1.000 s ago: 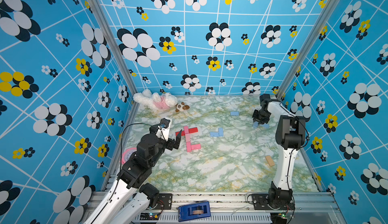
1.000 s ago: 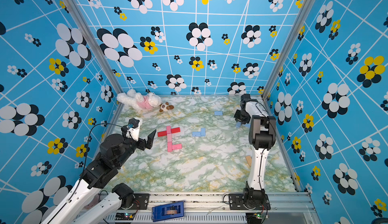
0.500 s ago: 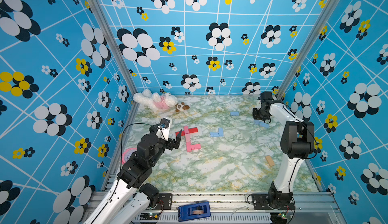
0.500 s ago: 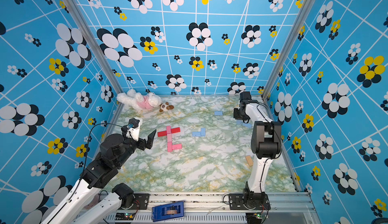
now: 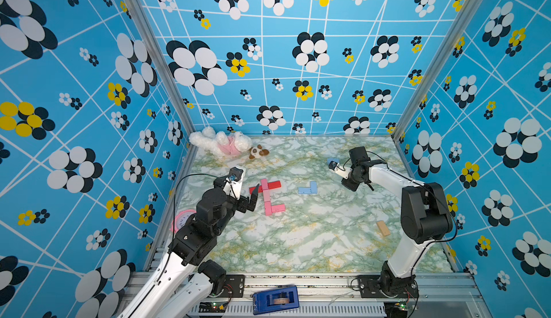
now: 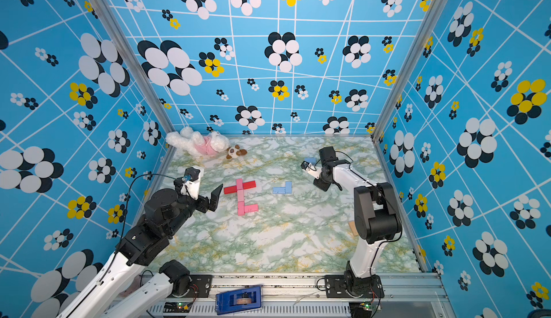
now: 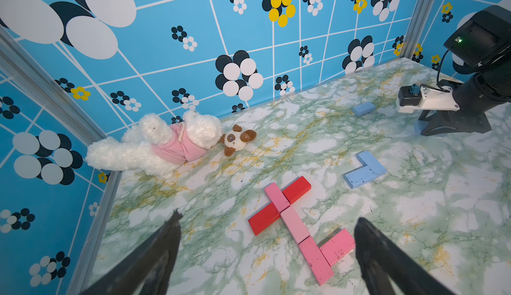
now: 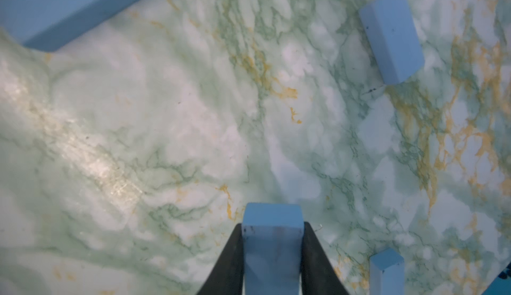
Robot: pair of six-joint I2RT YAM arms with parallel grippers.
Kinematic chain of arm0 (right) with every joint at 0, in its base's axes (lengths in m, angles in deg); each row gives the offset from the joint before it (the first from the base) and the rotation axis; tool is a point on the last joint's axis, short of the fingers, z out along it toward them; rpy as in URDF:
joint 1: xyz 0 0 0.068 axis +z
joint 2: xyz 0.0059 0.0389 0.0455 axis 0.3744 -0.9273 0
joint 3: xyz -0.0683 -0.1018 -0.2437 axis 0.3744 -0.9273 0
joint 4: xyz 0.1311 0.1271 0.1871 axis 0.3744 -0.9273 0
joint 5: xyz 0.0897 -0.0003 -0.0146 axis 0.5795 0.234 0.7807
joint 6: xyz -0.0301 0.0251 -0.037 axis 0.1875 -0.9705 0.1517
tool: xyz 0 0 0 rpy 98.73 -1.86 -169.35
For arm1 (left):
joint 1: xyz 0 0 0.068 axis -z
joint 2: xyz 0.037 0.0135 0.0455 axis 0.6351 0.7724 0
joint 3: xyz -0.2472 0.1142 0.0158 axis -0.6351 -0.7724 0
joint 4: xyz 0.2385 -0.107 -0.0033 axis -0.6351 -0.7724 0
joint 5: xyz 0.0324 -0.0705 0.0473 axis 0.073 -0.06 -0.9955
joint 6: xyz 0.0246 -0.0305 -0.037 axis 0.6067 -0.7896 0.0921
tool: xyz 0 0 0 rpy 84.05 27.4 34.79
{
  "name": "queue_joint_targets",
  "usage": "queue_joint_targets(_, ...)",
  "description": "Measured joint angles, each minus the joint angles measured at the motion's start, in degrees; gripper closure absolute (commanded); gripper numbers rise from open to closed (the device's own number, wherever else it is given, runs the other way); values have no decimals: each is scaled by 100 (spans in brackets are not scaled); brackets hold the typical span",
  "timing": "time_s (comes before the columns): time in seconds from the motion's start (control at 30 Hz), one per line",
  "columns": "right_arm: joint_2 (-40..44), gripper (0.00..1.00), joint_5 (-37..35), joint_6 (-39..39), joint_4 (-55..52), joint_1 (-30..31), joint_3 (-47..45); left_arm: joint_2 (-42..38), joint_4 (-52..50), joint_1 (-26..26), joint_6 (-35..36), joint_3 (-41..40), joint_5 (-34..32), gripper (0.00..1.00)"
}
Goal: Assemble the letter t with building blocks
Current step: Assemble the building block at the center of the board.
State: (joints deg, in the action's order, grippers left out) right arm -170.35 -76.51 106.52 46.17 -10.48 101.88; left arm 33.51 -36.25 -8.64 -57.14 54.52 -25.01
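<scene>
Pink and red blocks (image 5: 268,195) make a t-like figure on the worktop (image 5: 298,242), just ahead of the left pincer (image 7: 268,220), which gapes wide and empty. Rightward lies a light blue pair (image 5: 308,189); further right, the right pincer (image 8: 273,225) clamps a light blue block (image 8: 272,214) by its sides. I'd say it is best carried level and lowered flush against that pair without nudging it. No container shows — blocks lie loose.

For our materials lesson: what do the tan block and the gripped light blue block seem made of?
Tan block: probably bare wood, matte; unpainted tan colour. Gripped light blue block: likely painted wood, matte; dark specks at its edge.
</scene>
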Motion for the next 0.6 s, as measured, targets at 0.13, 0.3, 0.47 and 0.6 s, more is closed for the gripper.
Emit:
queue_joint_targets(0.13, 162, 100, 52, 798, 48, 186, -275, 0, 0, 0, 0, 0, 0, 1)
queue_joint_targets(0.3, 197, 100, 262, 1305, 61, 476, -334, -17, 0, 0, 0, 0, 0, 1)
queue_joint_targets(0.47, 136, 100, 352, 1495, 0, 656, -175, -44, 2, 0, -2, 0, 0, 1)
queue_joint_targets(0.6, 81, 100, 444, 1620, 0, 772, -59, -55, 0, 0, 0, 0, 0, 1)
